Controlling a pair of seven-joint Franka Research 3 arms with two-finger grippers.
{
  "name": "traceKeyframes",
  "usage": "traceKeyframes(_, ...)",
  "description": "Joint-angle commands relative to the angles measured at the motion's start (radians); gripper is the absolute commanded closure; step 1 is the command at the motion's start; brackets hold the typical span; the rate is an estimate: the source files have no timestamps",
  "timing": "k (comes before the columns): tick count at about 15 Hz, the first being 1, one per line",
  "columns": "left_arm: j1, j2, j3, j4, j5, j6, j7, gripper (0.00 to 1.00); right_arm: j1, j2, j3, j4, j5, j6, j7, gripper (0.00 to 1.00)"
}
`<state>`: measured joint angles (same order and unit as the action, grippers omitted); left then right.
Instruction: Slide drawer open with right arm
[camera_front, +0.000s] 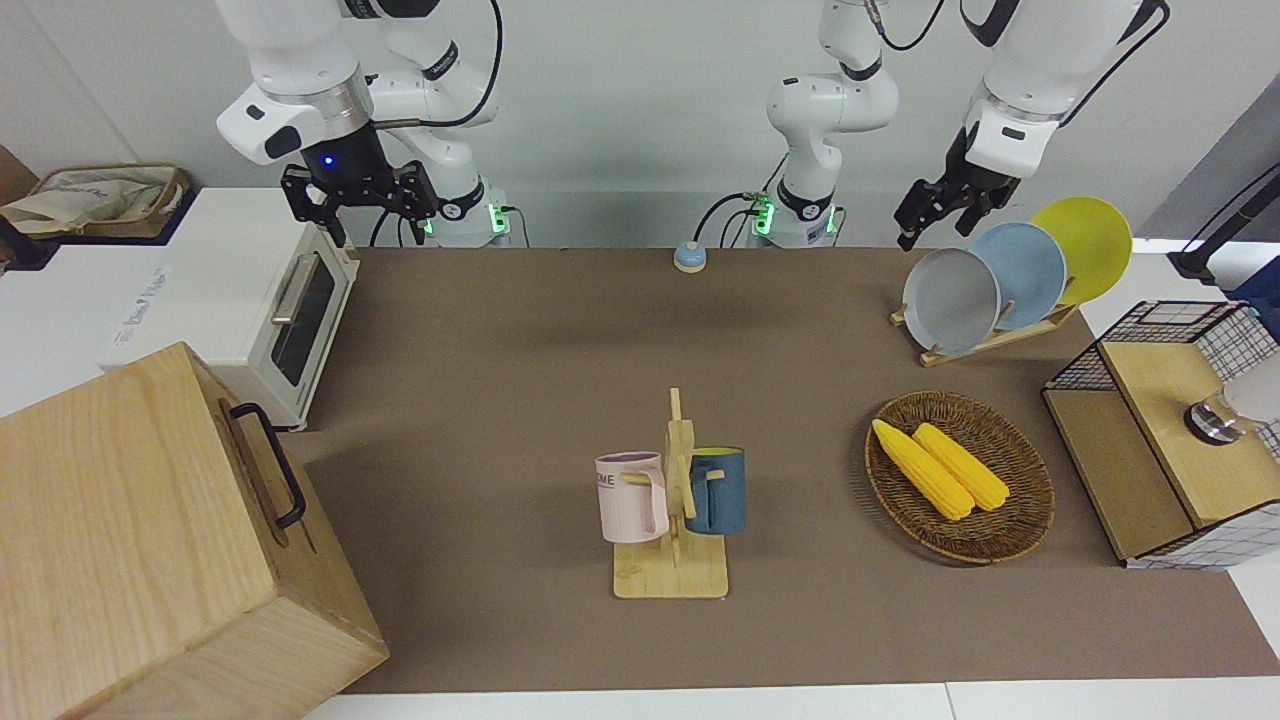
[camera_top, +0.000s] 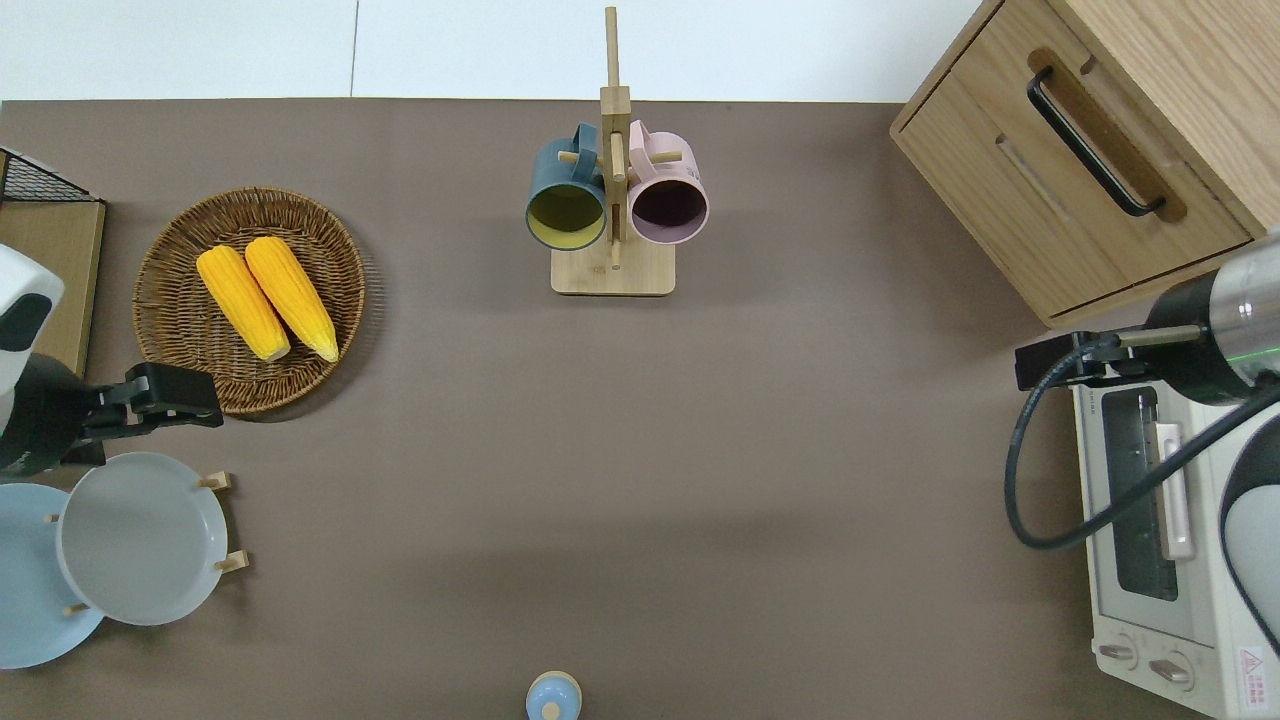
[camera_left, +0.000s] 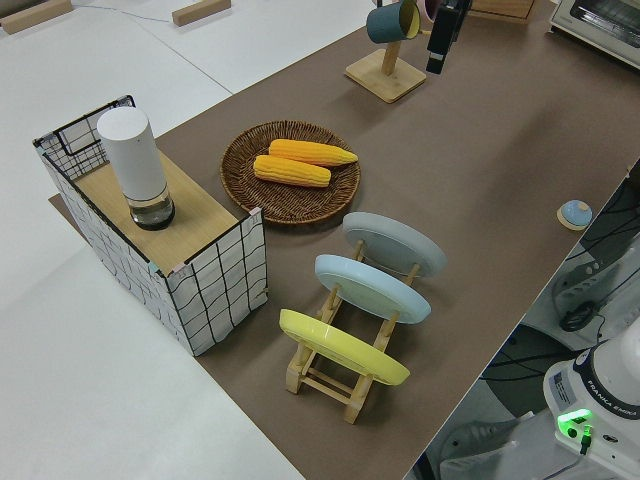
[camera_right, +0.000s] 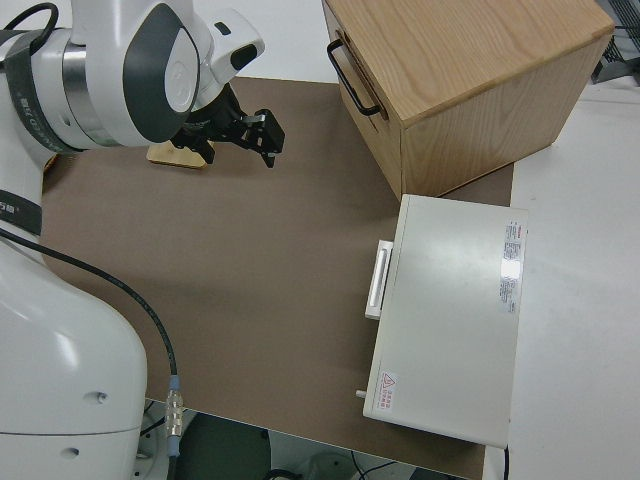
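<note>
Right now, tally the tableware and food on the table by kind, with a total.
Plates in the rack: 3 (grey, blue, yellow)
Mugs on the stand: 2 (pink, dark blue)
Corn cobs in the basket: 2 ()
Total: 7

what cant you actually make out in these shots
- Drawer: whether anything lies inside; its front is shut.
- Toaster oven: its inside, dark glass in every view.
- Left arm: parked.
</note>
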<state>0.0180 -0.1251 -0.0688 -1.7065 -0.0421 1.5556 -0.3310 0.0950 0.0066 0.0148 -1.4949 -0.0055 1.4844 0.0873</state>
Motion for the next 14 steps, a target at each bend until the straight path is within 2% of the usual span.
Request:
traceKeyframes(1, -0.001, -0.008, 0.004, 0.004, -0.001, -0.015, 0.009, 0.01, 0.015, -0.002, -0.03, 0.004, 0.015, -0.012, 0.002, 0.013)
traceKeyframes(4, -0.001, -0.008, 0.004, 0.004, -0.001, -0.017, 0.009, 0.01, 0.015, 0.0, -0.035, 0.004, 0.019, -0.01, 0.002, 0.015)
traceKeyframes(7, -0.001, -0.008, 0.004, 0.004, -0.001, -0.015, 0.009, 0.01, 0.022, 0.001, -0.035, 0.021, 0.024, -0.012, 0.002, 0.015)
traceKeyframes(14, -0.001, -0.008, 0.004, 0.004, -0.001, -0.017, 0.009, 0.01, 0.032, 0.003, -0.036, 0.021, 0.022, -0.01, 0.002, 0.015)
